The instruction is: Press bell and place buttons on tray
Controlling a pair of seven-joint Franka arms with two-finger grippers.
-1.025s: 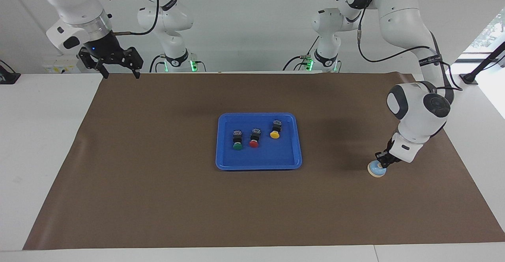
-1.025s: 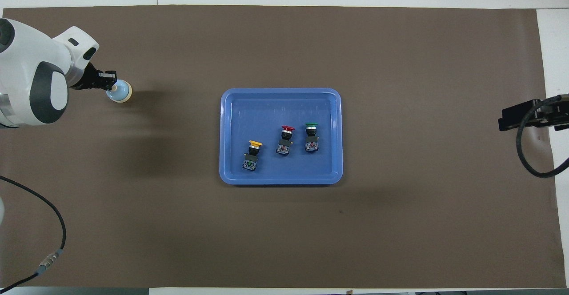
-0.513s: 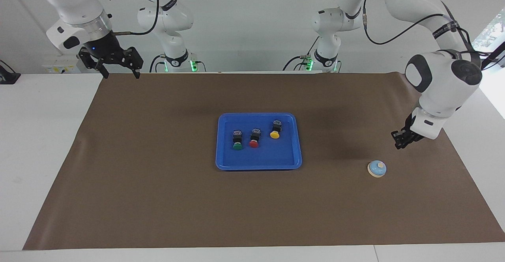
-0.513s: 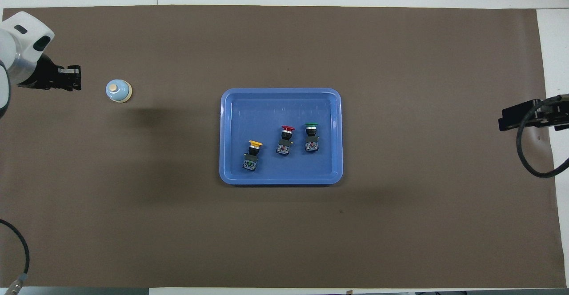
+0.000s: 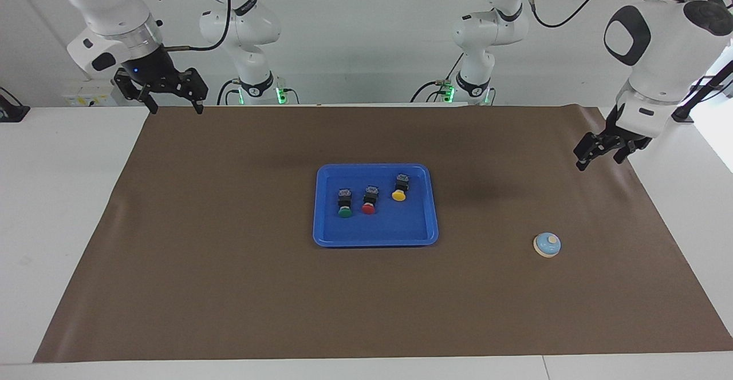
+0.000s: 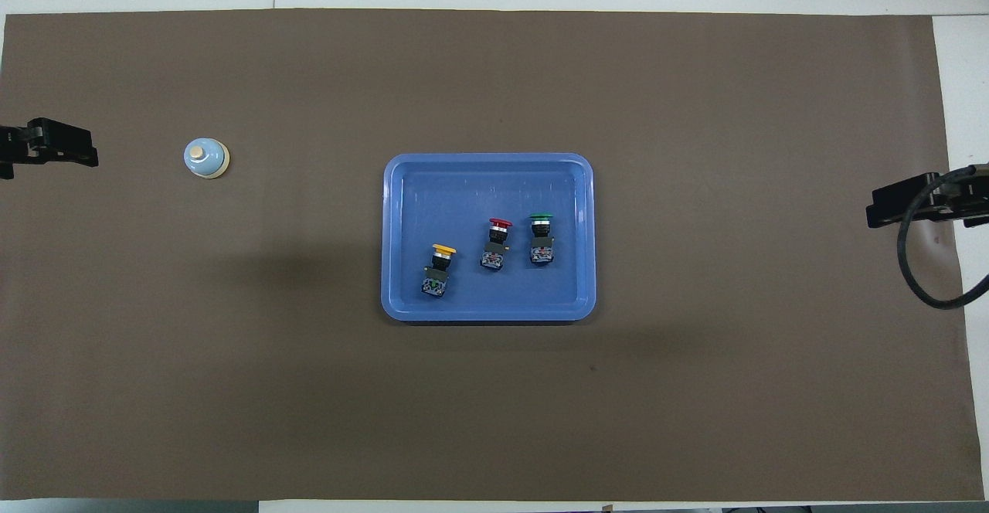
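Note:
The light blue bell [image 5: 547,245] [image 6: 206,159] stands alone on the brown mat toward the left arm's end. The blue tray [image 5: 375,239] [image 6: 488,161] sits mid-table. In it lie a green button [image 5: 345,204] [image 6: 542,239], a red button [image 5: 369,201] [image 6: 495,245] and a yellow button [image 5: 400,188] [image 6: 438,270]. My left gripper [image 5: 598,161] [image 6: 77,150] hangs open and empty in the air over the mat's edge, well apart from the bell. My right gripper [image 5: 176,108] [image 6: 877,205] waits open and empty above the middle of the mat's side at the right arm's end.
The brown mat [image 5: 229,288] covers most of the white table [image 5: 63,208]. A black cable [image 6: 923,281] loops beside the right gripper. Both arm bases stand at the table's edge nearest the robots.
The left gripper lifted off the bell's top, drew up and back toward the robots, and its fingers opened. The bell stayed in place. The right arm has not moved.

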